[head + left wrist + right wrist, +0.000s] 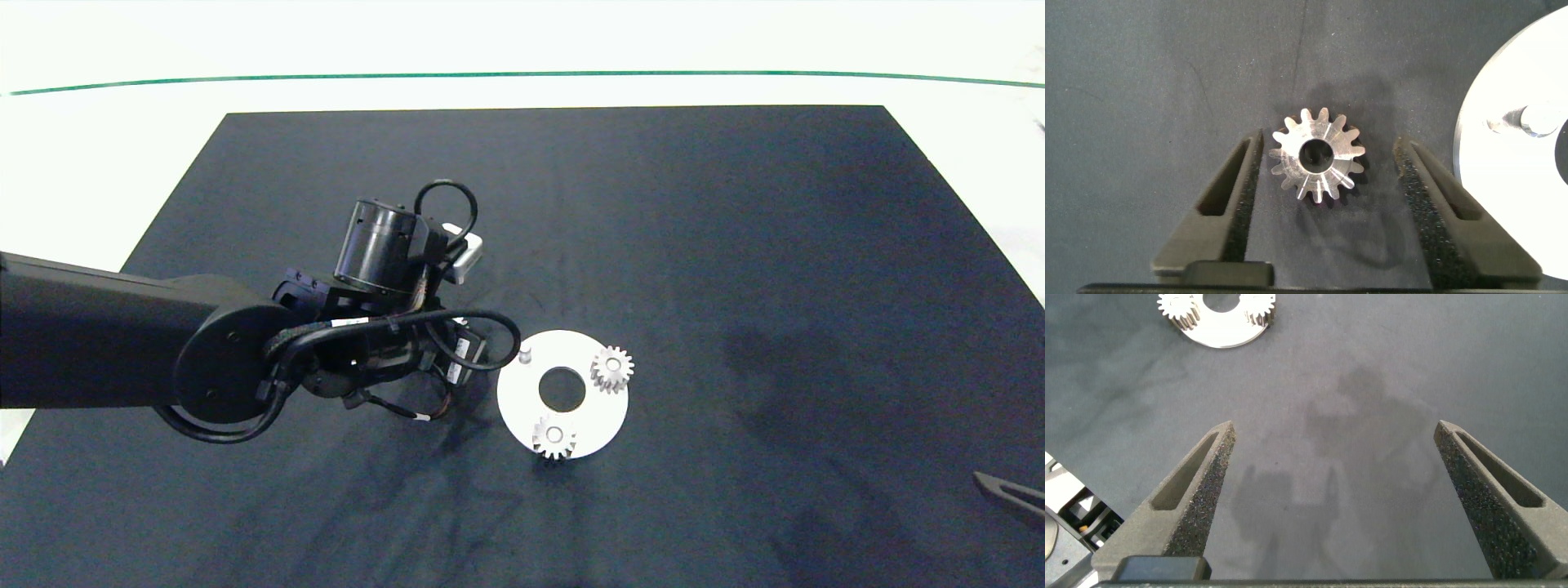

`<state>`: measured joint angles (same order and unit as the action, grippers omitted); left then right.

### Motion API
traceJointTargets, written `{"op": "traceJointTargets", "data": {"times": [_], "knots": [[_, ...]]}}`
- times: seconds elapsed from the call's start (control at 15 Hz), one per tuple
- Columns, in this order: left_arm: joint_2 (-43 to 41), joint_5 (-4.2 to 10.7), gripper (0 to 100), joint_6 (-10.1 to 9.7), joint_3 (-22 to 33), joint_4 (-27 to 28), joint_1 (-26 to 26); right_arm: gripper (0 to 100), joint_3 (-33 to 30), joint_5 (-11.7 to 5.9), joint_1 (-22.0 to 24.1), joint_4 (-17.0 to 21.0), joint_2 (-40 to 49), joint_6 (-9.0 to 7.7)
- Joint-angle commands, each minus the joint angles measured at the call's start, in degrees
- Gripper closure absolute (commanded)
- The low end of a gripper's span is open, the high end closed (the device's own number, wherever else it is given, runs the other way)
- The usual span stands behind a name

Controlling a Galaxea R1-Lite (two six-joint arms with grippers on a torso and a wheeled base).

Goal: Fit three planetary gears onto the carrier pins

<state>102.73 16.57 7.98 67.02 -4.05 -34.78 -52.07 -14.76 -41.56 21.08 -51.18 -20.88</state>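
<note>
The white carrier disc (600, 408) lies mid-mat. Two silvery planetary gears sit on its pins, one at the right (611, 368) and one at the front (554, 436). A bare carrier pin (525, 354) stands at the disc's left edge, seen also in the left wrist view (1535, 121). A loose planetary gear (1317, 155) lies flat on the mat just left of the disc, hidden under the left arm in the head view. My left gripper (1327, 167) straddles it, open, its pads apart from the teeth on both sides. My right gripper (1335, 437) hangs open and empty far to the right.
A dark mat (735, 245) covers the white table (98, 163). A green line (522, 75) runs along the far side. The left arm's wrist and cables (384, 327) hang over the mat just left of the disc. The right gripper's tip (1008, 494) pokes in at the lower right.
</note>
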Motion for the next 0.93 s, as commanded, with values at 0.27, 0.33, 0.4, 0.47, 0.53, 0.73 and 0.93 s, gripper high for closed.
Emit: {"op": "traceJointTargets", "data": {"times": [0.27,0.33,0.4,0.47,0.53,0.73,0.93], "knots": [[0.0,0.13,50,-0.07,-0.3,-0.3,-0.1,0,-0.1,-0.09,0.0,0.0,0.0,-0.12],[-0.1,0.13,52,-0.34,-0.2,-0.2,-0.3,0,0.0,-0.09,0.1,0.1,0.0,-0.12],[-0.1,0.13,53,-0.43,-0.2,-0.2,-0.3,0,-0.1,-0.09,0.1,0.1,0.0,-0.12],[-0.1,0.13,56,-0.43,-0.3,-0.2,-0.3,0,-0.1,-0.09,0.1,0.1,0.0,-0.12],[-0.1,0.13,58,-0.43,-0.3,-0.2,-0.3,0,0.0,-0.09,0.1,0.1,0.0,-0.12],[0.4,0.13,64,-2.45,-0.4,-0.3,-0.7,0,0.0,-0.09,0.1,0.1,0.0,-0.12],[0.2,0.13,70,-2.62,-0.5,-0.3,-0.6,0,0.0,-0.09,0.1,0.0,0.0,-0.12]]}}
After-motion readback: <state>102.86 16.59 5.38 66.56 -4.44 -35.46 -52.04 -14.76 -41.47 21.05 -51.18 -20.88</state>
